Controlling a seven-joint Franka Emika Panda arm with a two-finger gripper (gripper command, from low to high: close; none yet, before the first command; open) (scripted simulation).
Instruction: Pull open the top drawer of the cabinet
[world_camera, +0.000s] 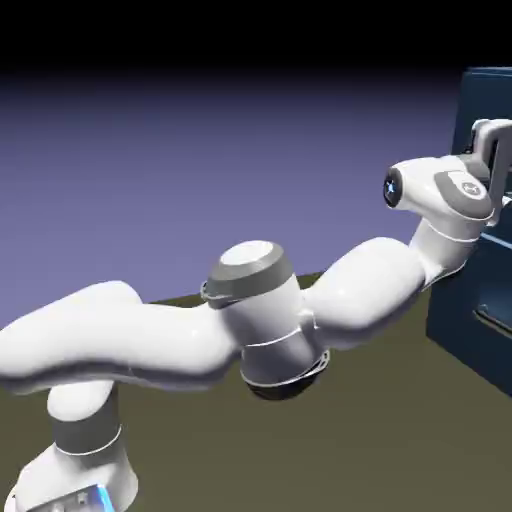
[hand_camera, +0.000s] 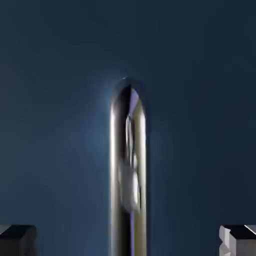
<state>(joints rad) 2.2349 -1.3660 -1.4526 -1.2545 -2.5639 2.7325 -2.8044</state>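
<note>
My base is cut off at the lower left corner of the exterior view, so its footing cannot be checked. From there my arm runs rightward across the olive table, elbow raised, and nothing lies on the visible table beneath it. Further right, my wrist hides part of the cabinet, a dark blue box cropped by the picture's right edge; only its near face and a strip of its front show. The top drawer sits at the cabinet's upper end, and my pincer is up against its front there, though that view does not let me read the jaws. A lower handle shows as a thin dark bar, partly cut off at the right edge. In the hand view, the left fingertip sits in the bottom left corner, the silver bar handle stands upright in the middle with its rounded end uppermost and its lower length cropped, and the right tip sits in the bottom right corner. My pincer is spread wide; both tips stand well apart from the bar, touching nothing. Blue drawer front fills the remaining frame, with no seam or edge discernible.
</note>
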